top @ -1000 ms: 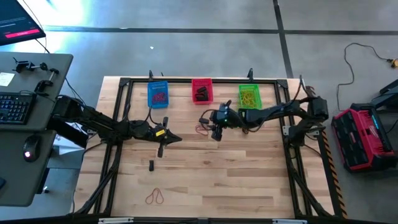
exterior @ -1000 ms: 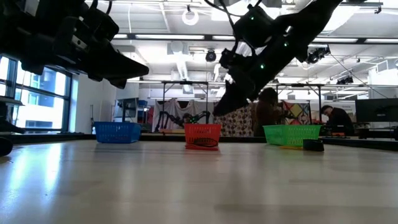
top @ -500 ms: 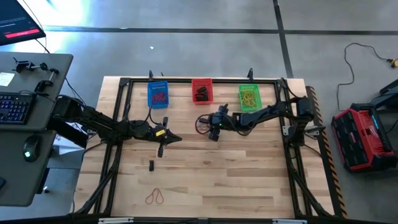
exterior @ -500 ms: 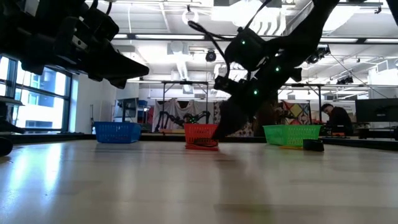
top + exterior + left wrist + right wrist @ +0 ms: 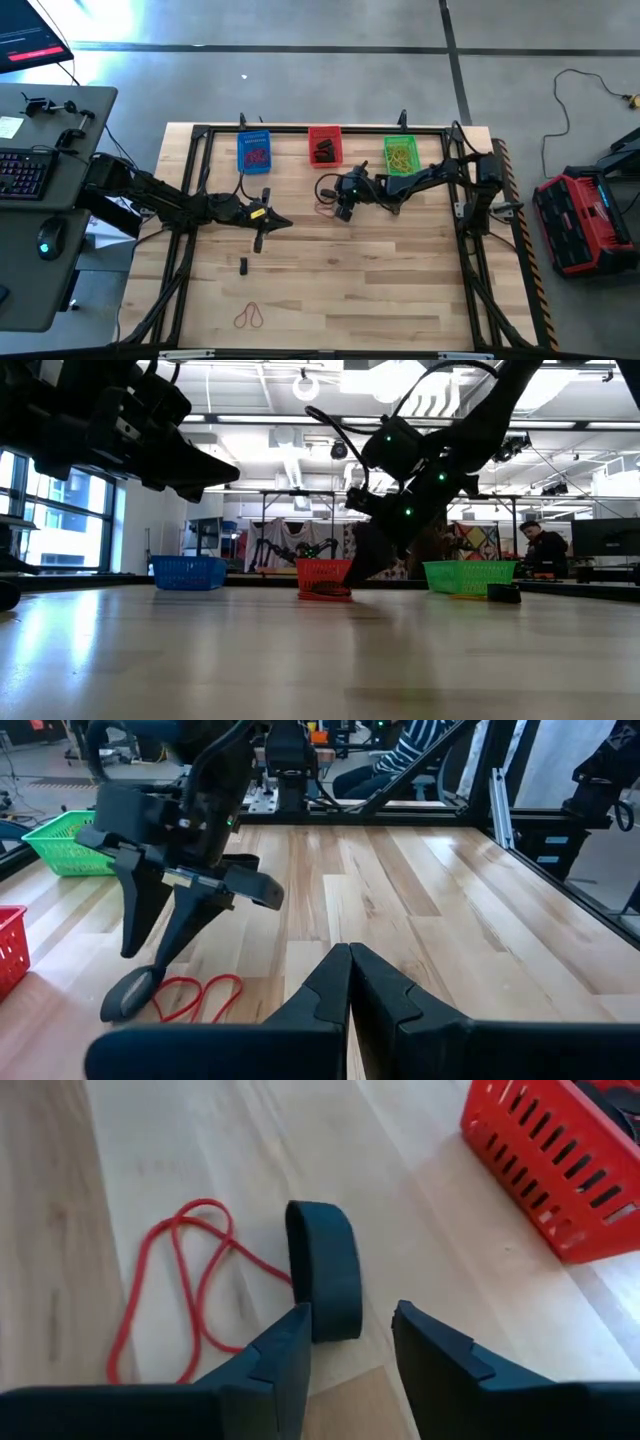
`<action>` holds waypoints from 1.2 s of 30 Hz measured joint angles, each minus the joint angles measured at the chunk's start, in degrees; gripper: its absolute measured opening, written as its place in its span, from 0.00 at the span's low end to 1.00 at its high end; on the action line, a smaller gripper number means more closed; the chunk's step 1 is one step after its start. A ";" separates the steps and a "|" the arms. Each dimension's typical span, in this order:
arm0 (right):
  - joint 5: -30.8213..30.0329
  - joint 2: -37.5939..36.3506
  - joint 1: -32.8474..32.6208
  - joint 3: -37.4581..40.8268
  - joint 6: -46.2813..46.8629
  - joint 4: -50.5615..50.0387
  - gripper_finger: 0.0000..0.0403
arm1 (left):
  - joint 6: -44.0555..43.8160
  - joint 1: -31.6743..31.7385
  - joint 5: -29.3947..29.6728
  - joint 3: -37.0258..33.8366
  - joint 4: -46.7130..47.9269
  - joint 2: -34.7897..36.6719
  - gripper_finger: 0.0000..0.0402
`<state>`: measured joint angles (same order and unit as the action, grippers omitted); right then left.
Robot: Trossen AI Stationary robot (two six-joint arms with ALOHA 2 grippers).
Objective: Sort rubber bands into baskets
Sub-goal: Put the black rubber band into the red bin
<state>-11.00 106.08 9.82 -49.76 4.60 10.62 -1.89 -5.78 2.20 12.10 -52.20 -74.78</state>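
Observation:
My right gripper stands low over the table in front of the red basket, slanting down and open. A thick black rubber band stands on edge on the wood, its near end between the two fingers. A thin red rubber band lies flat beside it. The left wrist view shows the same gripper with its tips at the table. My left gripper hovers shut at the table's left middle, holding nothing. The blue basket and the green basket flank the red one. My right gripper has one finger right against the black band's near end, the other finger apart from it. I cannot tell whether that finger touches the band. The fingers come slanting down from the table's right side. The band rests on the table.
Another black band lies left of centre, and red bands lie near the front edge. The baskets hold sorted bands. A dark frame runs round the tabletop. A person sits in the room beyond.
My right gripper has sunk from well above the table down to its surface, in front of the red basket, tipping a little steeper. Its fingertips now stand at the black band. The bands have not moved.

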 joint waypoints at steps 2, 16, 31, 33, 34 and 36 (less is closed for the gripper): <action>0.23 0.65 0.38 0.00 0.07 0.54 0.32 | 0.00 0.00 0.00 0.00 0.02 0.00 0.00; -2.40 2.69 0.70 -0.72 -1.47 2.45 0.11 | 0.00 0.01 -0.02 -0.04 0.57 0.00 0.00; -10.11 2.30 0.96 -11.41 -5.14 0.18 0.01 | -0.48 0.02 0.00 -0.06 0.91 0.00 0.00; -12.75 2.30 1.92 -14.26 -6.00 -2.29 0.01 | -0.50 0.02 0.00 -0.04 0.91 0.00 0.00; -13.53 2.30 2.55 -15.72 -6.15 -3.60 0.00 | -0.50 0.02 0.00 -0.04 0.91 0.00 0.00; -14.10 2.26 4.17 -18.02 -6.14 -6.40 0.00 | -0.50 0.01 0.00 -0.04 0.91 0.00 0.00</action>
<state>-25.10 108.33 13.99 -67.77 -1.54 4.22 -2.39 -5.77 2.20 12.05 -51.29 -74.78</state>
